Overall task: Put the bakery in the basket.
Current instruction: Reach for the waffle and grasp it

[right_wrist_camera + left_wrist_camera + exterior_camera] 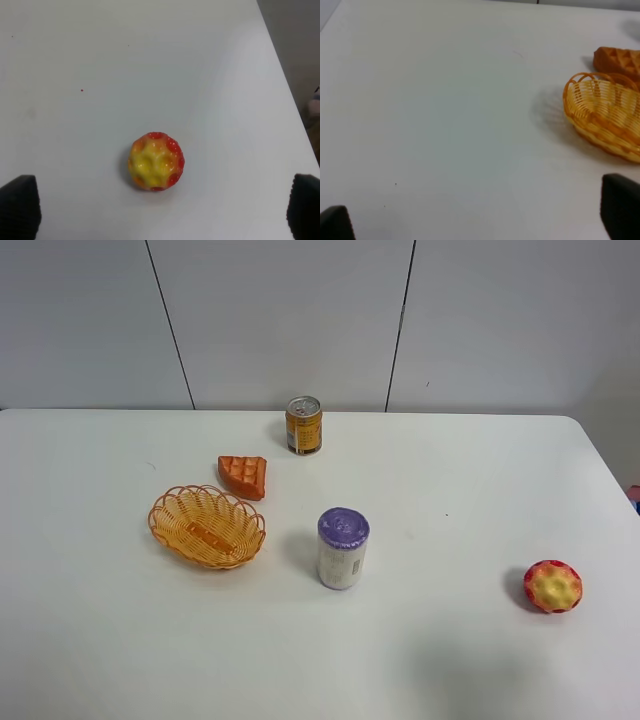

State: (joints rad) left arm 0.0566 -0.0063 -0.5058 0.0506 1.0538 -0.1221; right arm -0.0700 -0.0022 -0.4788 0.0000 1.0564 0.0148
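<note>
Though beside basket, bakery unobstructed.

A: Status of the left gripper?

B: Jaws set wide apart. Only the two dark fingertips show, at opposite edges of the left wrist view. The wrist is tilted forward and down.

A: And the right gripper?

B: Same condition. Jaws wide apart, both black textured fingertips at opposite edges, wrist pointing steeply downward.
</note>
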